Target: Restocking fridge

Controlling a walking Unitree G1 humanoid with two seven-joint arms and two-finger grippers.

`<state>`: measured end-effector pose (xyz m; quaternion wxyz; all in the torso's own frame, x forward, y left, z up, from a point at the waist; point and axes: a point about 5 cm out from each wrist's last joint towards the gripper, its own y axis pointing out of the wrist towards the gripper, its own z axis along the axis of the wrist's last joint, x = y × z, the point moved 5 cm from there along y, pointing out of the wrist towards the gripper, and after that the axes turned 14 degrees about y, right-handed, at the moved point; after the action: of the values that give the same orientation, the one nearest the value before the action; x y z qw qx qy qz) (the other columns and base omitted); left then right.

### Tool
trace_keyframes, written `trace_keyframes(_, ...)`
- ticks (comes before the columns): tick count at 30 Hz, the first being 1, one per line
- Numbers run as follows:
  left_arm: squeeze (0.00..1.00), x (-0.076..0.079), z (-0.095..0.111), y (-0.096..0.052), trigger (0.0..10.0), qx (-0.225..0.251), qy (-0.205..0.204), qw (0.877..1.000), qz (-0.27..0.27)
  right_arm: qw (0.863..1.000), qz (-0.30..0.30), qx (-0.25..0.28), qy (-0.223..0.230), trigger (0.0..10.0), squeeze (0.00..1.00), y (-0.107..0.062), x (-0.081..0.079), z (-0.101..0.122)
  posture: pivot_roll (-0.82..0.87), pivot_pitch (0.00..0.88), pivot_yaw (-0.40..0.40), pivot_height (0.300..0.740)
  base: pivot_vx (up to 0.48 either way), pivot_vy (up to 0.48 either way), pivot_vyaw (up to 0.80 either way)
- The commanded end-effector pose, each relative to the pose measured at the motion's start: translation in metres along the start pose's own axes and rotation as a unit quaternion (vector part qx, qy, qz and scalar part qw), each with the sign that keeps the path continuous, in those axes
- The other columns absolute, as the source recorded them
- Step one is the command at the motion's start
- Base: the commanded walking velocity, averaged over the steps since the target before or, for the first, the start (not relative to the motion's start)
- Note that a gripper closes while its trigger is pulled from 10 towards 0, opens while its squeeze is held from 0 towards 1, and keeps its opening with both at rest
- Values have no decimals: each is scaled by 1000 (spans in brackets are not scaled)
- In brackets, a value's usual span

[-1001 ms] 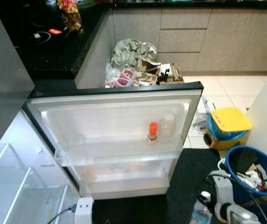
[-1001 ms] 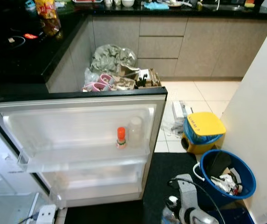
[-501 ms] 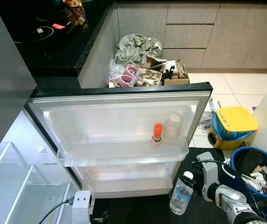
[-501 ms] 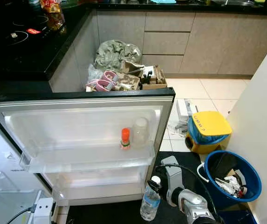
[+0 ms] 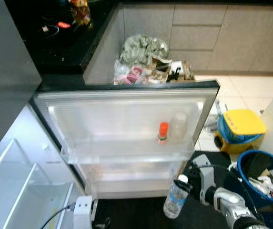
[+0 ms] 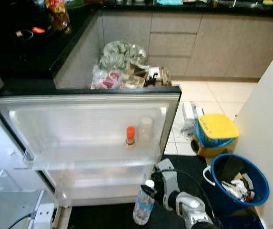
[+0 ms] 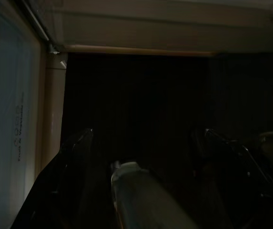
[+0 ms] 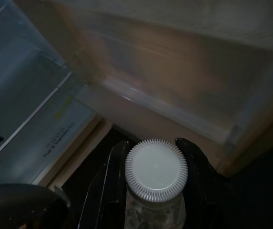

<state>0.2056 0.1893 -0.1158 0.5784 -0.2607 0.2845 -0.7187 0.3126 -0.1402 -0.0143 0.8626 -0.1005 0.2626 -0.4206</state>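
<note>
While clamped on neck of water bottle (image 5: 175,203), right gripper (image 8: 151,157) sits low, near bottom right corner of open fridge door (image 5: 126,119); bottle upright, white cap (image 8: 156,169) between black fingers (image 8: 198,162). Orange-capped bottle (image 5: 163,133) and clear jar (image 5: 178,126) just beside each other toward right end of door shelf (image 5: 126,152). Left gripper (image 7: 146,138) dark, fingers apart, nothing between. Blue bucket (image 5: 243,164), yellow bin (image 5: 243,121) on floor, right of door.
</note>
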Motion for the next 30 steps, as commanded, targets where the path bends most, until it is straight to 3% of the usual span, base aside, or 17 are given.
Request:
trace_keyframes(1,0,3,-8,-2,10000,-9,-10,1000,-2,1000,15,4,-7,10000,0,1,-5,2,-21,62,8,620,0,0,0)
trace_keyframes(7,0,4,-8,-2,10000,-7,-9,1000,-5,998,42,39,-6,10000,0,4,-10,20,-21,63,6,610,0,0,0)
trace_keyframes(15,0,7,-6,-1,10000,-2,-18,1000,-11,995,56,54,-60,10000,0,9,-17,41,-21,62,6,610,0,0,0)
trace_keyframes(19,0,10,-6,-1,10000,-1,-18,1000,-15,990,74,72,-95,10000,0,12,-24,60,-23,63,7,586,0,0,0)
trace_keyframes(30,0,13,-4,0,10000,9,-25,999,-24,982,123,114,-87,10000,0,9,-36,88,-23,64,4,561,0,0,0)
